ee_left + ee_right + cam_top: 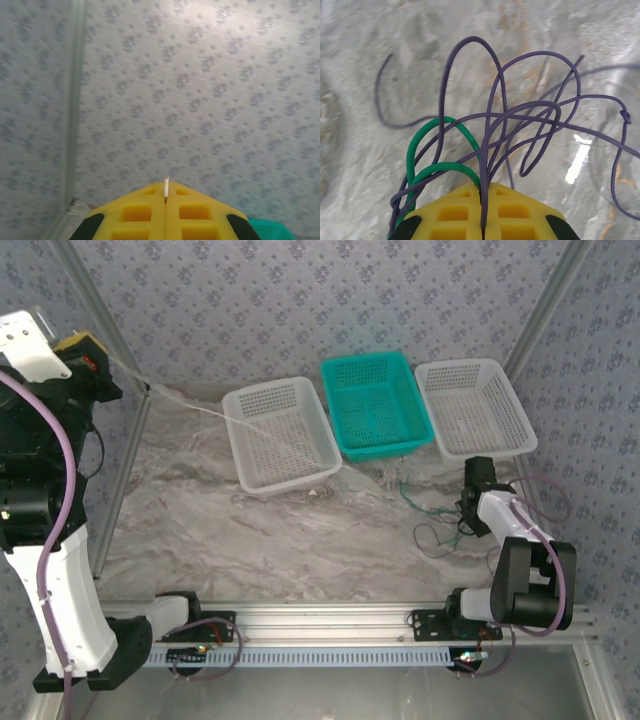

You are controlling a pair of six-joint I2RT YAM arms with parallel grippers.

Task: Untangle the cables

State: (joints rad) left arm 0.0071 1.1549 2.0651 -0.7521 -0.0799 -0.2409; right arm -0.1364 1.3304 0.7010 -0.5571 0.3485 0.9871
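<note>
Left pincer, overhead view: left pincer (100, 360) is hanging high at the far left, clamping the end of the whitish cable (200, 409).
Whitish cable, overhead view: it is running in a straight line down and to the right of that pincer, crossing over the left white basket (250, 470) and reaching the marble tabletop (250, 540) past the basket's near right corner.
Baskets, overhead view: the teal basket (345, 440) and the right white basket (520, 430) are sitting in a row with the left one, well to the right of the left pincer and beyond the right pincer (468, 510).
Right pincer, overhead view: it is reaching low over the tabletop, with the cable tangle (440, 525) lying just to its left and touching it.
Green cable, overhead view: green cable (412, 498) is trailing out of the tangle, left of and slightly beyond the right pincer.
Left pincer, left wrist view: left pincer (166, 200) is pressing its yellow pads together, and a short whitish cable (166, 186) stub is poking out of the seam.
Backdrop, left wrist view: the patterned wall (200, 100) is standing ahead of the pincer, an aluminium post (75, 100) to its left.
Right pincer, right wrist view: right pincer (482, 192) is pinching shut on the purple cable (520, 117).
Purple cable, right wrist view: it is fanning out of the seam in several loops ahead of the tips.
Green cable, right wrist view: green cable (435, 155) is arching in two loops just left of the tips; whether it is pinched too is unclear.
</note>
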